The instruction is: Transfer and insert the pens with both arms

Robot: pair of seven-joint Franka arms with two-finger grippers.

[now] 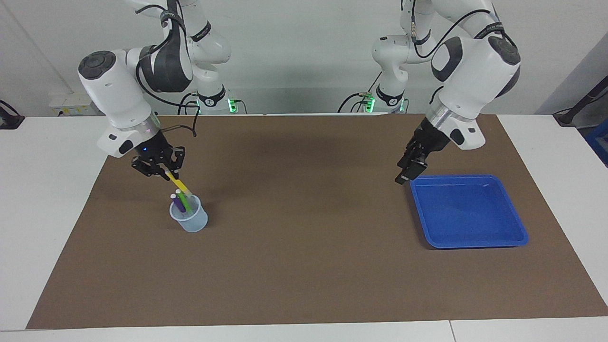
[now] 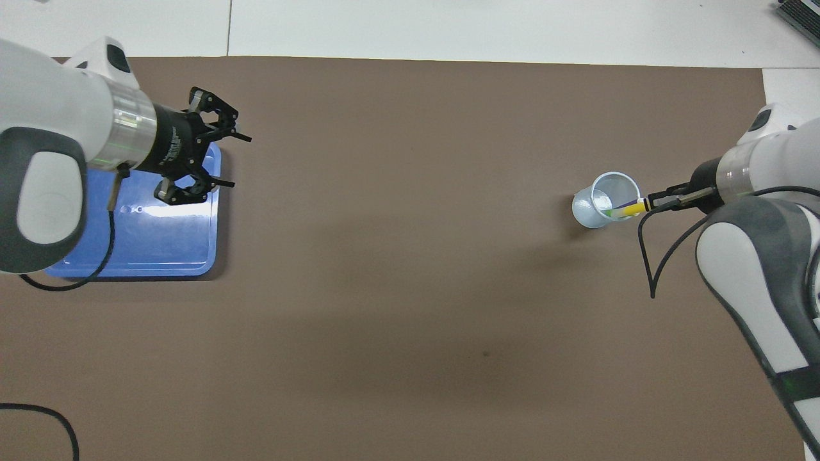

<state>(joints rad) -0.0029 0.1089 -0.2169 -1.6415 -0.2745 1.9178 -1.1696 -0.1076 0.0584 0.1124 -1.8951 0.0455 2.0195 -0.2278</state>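
Your right gripper (image 1: 167, 174), pinching the yellow pen (image 1: 179, 183) slantwise over the clear cup (image 1: 189, 219), could catch its rim or the purple pen (image 1: 177, 203) inside and tip it. Left gripper (image 2: 223, 160) hangs spread, empty.

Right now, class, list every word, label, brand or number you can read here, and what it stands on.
Nothing can be read for certain.
Left tool: pale lettering on its black body, too blurred to read.
Right arm's black band: tiny lettering, too small to read.
Blue tray, cup: no print seen.
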